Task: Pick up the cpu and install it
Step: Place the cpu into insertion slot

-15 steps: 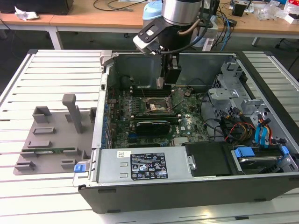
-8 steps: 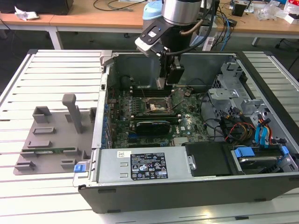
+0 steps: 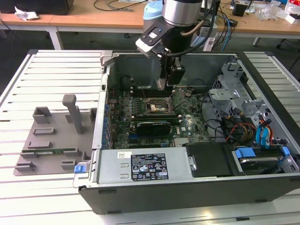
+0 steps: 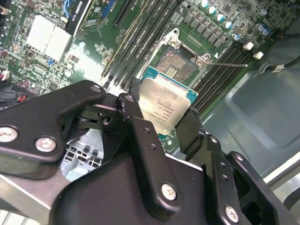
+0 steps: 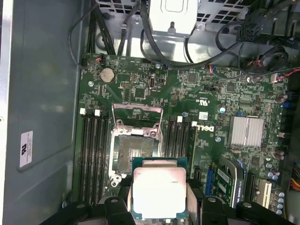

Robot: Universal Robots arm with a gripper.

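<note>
One gripper [image 4: 164, 123] grasps the one cpu [image 4: 165, 104] by two opposite edges, a black finger [image 4: 138, 131] on each side, two in all. The chip's pale metal top faces both wrist cameras, and it hangs above the green board [image 5: 187, 89], clear of it, near the single socket [image 5: 133, 151], whose frame is lifted open. In the exterior view the gripper [image 3: 171, 77] sits at about one o'clock from the socket [image 3: 157, 107], inside the one open computer case [image 3: 187, 197]. One long black card [image 3: 152, 126] lies at six o'clock from the socket. One grey tray [image 3: 51, 140] rests at nine o'clock from the case. The first wrist view shows one coin battery [image 5: 107, 73] and one silver ribbed block [image 5: 245, 130] on the board.
</note>
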